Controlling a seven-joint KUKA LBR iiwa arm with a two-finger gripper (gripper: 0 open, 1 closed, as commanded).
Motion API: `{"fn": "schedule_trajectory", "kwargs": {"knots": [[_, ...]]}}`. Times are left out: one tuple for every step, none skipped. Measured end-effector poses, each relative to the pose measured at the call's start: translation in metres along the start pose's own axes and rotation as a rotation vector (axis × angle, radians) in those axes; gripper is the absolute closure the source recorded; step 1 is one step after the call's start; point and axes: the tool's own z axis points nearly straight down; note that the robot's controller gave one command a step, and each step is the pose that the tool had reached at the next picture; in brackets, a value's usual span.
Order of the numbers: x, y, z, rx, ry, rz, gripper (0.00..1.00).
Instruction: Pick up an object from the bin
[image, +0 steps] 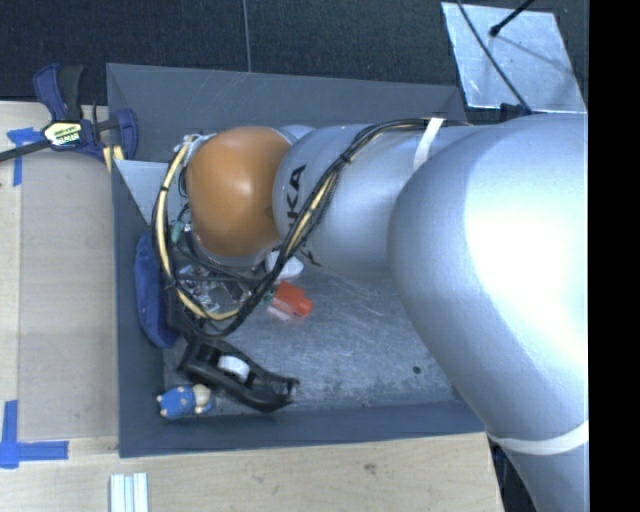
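My gripper (203, 288) is low in the left part of the bin, its body showing just below the orange wrist cover. A dark blue curved thing (150, 290) lies against the bin's left wall, right beside the gripper. A black tool with a white patch (243, 377) lies just below the gripper, toward the front. A small blue and yellow toy (180, 402) sits at the front left corner, next to the black tool. A red-orange piece (291, 301) lies to the gripper's right on the bin floor.
The thick silver arm spans the bin from the right and hides its back and right half. Cables loop round the wrist close to the left wall. Bare grey floor shows at the front middle.
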Motion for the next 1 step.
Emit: {"fn": "schedule_trajectory", "kwargs": {"knots": [[0.0317, 0.0093, -0.1245, -0.004, -0.001, 0.024, 1.00]]}}
